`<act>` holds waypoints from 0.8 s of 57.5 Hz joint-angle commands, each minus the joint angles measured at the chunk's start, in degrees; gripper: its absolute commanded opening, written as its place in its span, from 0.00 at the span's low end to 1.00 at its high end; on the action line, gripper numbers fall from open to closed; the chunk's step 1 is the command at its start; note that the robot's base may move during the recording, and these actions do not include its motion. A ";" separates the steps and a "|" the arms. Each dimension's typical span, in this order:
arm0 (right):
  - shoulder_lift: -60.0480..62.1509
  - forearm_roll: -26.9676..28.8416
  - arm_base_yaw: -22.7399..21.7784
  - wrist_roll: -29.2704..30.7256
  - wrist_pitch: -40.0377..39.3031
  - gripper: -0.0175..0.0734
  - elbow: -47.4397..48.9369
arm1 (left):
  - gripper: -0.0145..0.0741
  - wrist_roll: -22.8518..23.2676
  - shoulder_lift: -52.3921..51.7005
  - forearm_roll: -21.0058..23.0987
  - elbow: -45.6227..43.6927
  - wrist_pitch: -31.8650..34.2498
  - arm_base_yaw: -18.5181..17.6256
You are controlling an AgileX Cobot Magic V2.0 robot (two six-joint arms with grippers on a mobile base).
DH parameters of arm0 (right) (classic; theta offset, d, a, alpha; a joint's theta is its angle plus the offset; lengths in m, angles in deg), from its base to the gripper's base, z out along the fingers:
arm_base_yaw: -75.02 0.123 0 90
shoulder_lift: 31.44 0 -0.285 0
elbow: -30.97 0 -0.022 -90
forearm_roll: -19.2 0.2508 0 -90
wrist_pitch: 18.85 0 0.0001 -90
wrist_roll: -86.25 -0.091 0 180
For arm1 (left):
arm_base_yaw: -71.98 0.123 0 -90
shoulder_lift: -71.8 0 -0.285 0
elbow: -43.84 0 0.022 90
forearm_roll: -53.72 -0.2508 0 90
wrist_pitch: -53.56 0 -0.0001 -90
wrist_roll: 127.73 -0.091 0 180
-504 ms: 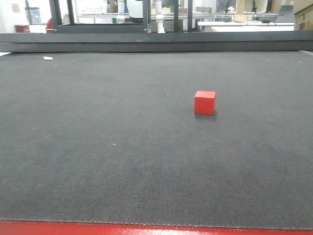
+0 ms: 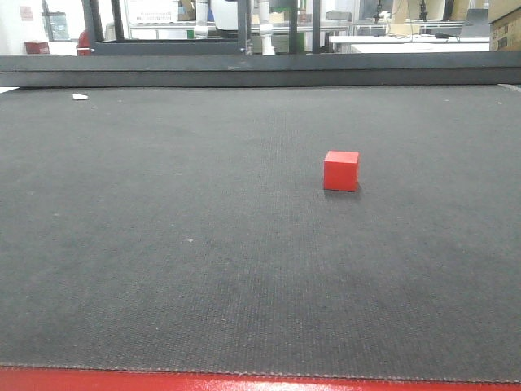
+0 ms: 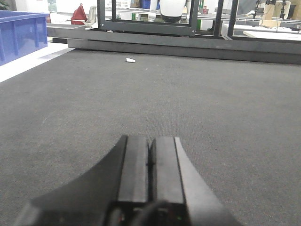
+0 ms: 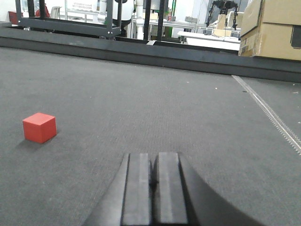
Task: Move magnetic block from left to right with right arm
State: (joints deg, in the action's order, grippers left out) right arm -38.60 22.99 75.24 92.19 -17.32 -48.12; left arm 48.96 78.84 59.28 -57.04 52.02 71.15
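Observation:
The magnetic block (image 2: 341, 170) is a small bright-red cube resting alone on the dark grey mat, a little right of centre in the front view. The right wrist view shows the same magnetic block (image 4: 39, 127) ahead and well to the left of my right gripper (image 4: 153, 155). That gripper is shut, its two black fingers pressed together with nothing between them. My left gripper (image 3: 150, 139) is also shut and empty, low over bare mat. Neither arm appears in the front view.
A black raised bar (image 2: 260, 69) borders the mat's far side. A white scrap (image 2: 80, 97) lies at the far left. A blue bin (image 3: 21, 33) stands off the mat's left; cardboard boxes (image 4: 270, 28) stand beyond its right. A red strip (image 2: 260, 381) lines the near edge.

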 commanded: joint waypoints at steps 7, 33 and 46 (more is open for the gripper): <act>1.22 -0.27 -0.26 0.02 -4.39 0.25 0.10 | 0.02 0.34 -0.68 0.27 0.49 4.82 0.09; -0.01 -0.27 -0.22 0.02 -5.42 0.25 8.42 | 0.02 0.34 -0.68 0.27 0.49 4.82 0.09; -14.23 -0.27 0.02 0.02 -0.40 0.26 22.54 | 0.02 0.34 -0.68 0.27 0.49 4.82 0.09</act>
State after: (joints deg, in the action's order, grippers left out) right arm -46.27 22.99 75.24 92.19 -14.96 -31.69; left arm 48.96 78.84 59.28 -57.04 52.02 71.15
